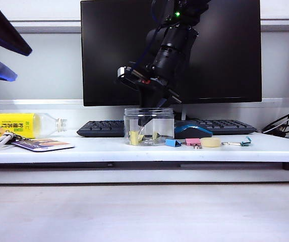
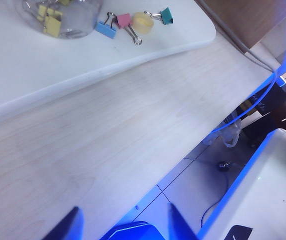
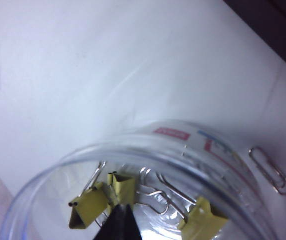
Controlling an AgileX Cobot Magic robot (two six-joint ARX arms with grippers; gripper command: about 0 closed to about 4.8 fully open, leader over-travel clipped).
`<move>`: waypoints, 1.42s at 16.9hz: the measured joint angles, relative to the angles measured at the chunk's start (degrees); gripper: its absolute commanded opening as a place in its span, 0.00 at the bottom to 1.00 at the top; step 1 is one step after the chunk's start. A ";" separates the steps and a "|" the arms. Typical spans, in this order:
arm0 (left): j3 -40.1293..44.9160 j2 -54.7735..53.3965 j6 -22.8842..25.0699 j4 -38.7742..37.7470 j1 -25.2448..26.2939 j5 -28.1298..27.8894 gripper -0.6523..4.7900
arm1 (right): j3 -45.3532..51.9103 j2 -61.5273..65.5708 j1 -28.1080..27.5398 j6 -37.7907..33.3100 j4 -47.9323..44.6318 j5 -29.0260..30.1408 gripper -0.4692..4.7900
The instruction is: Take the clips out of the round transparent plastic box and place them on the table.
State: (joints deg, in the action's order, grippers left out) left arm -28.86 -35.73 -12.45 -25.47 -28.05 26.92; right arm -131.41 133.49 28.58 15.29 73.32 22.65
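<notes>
The round transparent plastic box [image 1: 149, 115] stands on the white table [image 1: 83, 149] in front of the monitor. Pale-yellow clips [image 1: 134, 137] lie on its floor. My right gripper [image 1: 147, 121] reaches down into the box from above. In the right wrist view its dark fingertips [image 3: 120, 220] meet in a point, shut on the edge of one pale-yellow clip [image 3: 123, 186]; two more clips [image 3: 87, 205] [image 3: 205, 220] lie either side, inside the box's rim [image 3: 147, 144]. My left gripper [image 2: 124, 210] hangs open and empty over the lower wood-grain surface, away from the box [image 2: 75, 22].
Right of the box lie a blue clip [image 1: 173, 143], a pink clip [image 1: 192, 142], a pale-yellow tape roll [image 1: 210, 142] and a teal clip [image 1: 245, 141]. Behind are a keyboard [image 1: 104, 128] and mouse [image 1: 192, 130]. A yellow-label bottle [image 1: 18, 125] and card [image 1: 42, 145] lie at left.
</notes>
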 measured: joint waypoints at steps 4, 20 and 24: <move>0.00 0.00 0.00 0.00 0.00 0.00 0.54 | 0.00 0.00 0.00 0.00 -0.35 0.46 0.22; 0.00 0.00 0.20 0.00 0.00 0.00 0.54 | 0.00 0.00 0.00 -0.07 1.22 1.46 0.09; 0.00 0.00 0.20 -0.02 0.00 0.00 0.54 | 0.00 0.00 0.00 -0.02 1.03 1.44 0.09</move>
State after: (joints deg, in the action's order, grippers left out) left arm -28.86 -35.73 -12.25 -25.50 -28.05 26.92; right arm -131.41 133.49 28.58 15.27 74.35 24.10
